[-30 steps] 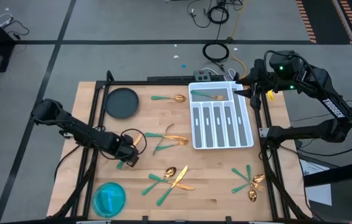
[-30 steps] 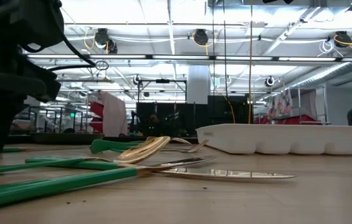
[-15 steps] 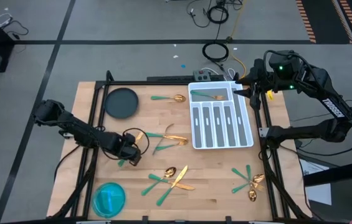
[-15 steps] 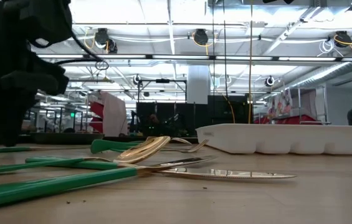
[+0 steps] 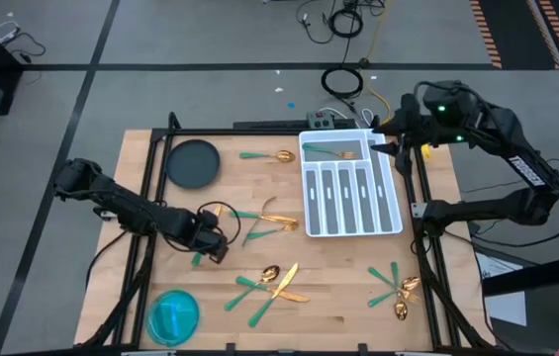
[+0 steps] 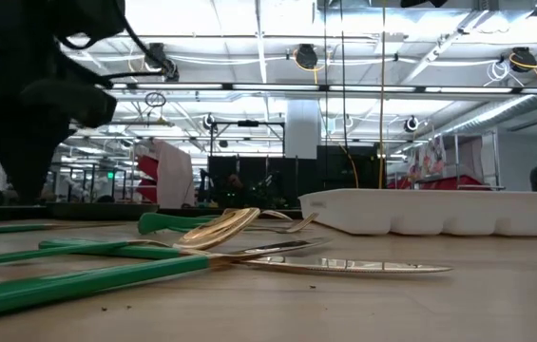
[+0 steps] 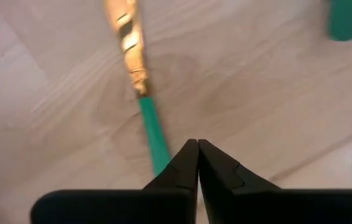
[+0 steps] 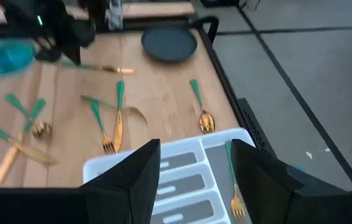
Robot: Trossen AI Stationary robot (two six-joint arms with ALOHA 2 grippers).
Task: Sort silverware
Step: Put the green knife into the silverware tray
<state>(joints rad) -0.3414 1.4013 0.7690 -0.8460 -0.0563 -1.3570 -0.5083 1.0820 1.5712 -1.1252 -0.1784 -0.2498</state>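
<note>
Left gripper (image 7: 197, 144) low over the wooden table (image 5: 348, 287), fingertips pressed together, clamped beside the teal handle of one gold-headed piece (image 7: 139, 81); whether gripping it, impossible to tell. Rest of the silverware (image 5: 271, 281) scattered across the boards. Farther off, right gripper (image 8: 195, 157) half open, empty, above the white tray (image 5: 350, 190), one fork (image 8: 233, 186) inside.

A big industrial lab or workshop hall. The low view looks past the wooden tabletop (image 6: 363, 304) into an open room with bright strip lights (image 6: 344, 87), bare ceiling ducts (image 6: 496, 112) and hanging cables (image 6: 380, 85). From above, the floor (image 5: 210, 30) is grey concrete marked with dark tape lines, with loose cables (image 5: 343, 81) lying on it.
</note>
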